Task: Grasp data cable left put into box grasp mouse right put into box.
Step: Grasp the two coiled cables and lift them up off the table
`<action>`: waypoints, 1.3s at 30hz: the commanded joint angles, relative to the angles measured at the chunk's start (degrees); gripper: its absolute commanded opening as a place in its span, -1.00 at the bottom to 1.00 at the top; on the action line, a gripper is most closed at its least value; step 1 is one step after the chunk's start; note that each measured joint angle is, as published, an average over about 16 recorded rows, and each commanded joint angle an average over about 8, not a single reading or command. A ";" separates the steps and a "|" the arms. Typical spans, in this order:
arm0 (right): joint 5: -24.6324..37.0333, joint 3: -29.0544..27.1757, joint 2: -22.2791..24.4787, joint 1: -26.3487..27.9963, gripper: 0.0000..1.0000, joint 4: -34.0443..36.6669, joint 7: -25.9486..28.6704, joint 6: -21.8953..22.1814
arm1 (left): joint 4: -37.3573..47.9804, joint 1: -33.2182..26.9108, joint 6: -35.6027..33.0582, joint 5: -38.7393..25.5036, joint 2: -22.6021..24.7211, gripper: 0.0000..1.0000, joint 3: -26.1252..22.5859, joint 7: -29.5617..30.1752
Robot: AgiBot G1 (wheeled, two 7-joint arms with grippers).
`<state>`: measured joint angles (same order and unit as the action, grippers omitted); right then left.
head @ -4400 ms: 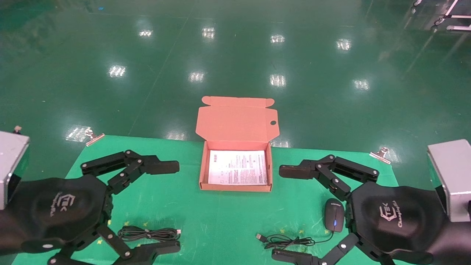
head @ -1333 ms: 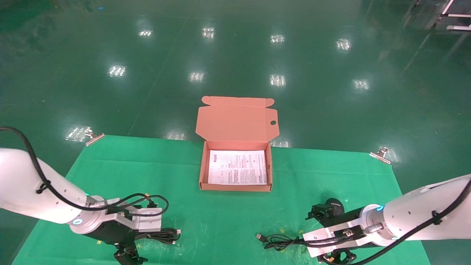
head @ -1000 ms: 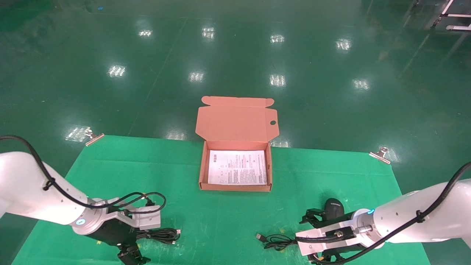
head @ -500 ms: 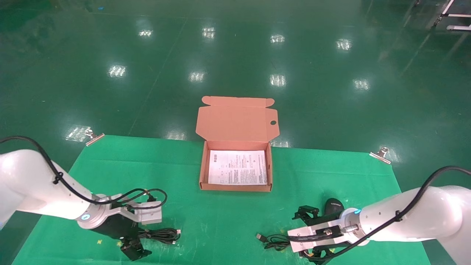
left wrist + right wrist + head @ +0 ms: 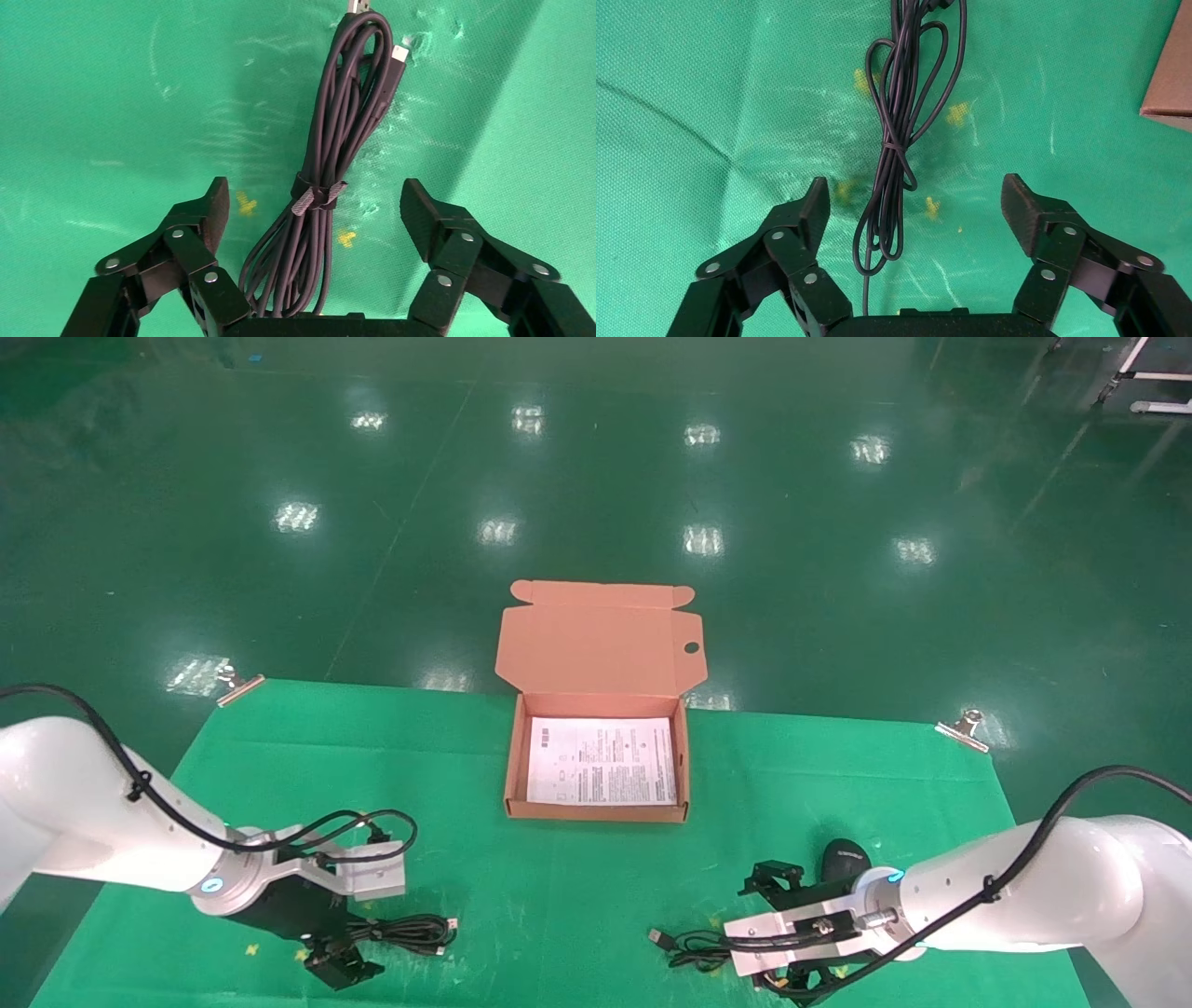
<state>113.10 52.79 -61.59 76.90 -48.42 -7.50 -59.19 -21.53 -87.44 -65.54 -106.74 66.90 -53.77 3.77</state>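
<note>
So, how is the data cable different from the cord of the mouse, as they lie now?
The data cable is a thick bundle held by a band at its middle; the mouse's cord is thinner, looser, tied by a fine twist.

The data cable lies between the open fingers of the left hand; the mouse's cord lies between those of the right hand.

Both are black and rest on the green cloth, outside the box.

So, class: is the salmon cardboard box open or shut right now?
Open. The box has its lid folded back and standing up, so the white leaflet inside shows.
</note>
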 commanded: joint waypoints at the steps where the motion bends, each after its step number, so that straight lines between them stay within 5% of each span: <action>1: 0.00 0.00 0.05 0.02 -1.00 -0.12 0.03 -0.09 | -0.14 0.00 -0.05 -0.04 -0.02 -1.00 -0.03 0.05; 39: -0.06 0.00 0.32 0.23 -1.00 -0.63 0.16 -0.59 | -0.79 0.05 -0.30 -0.28 -0.11 -1.00 -0.18 0.31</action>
<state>113.03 52.78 -61.25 77.14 -49.06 -7.33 -59.77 -22.36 -87.45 -65.84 -107.00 66.75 -53.93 4.07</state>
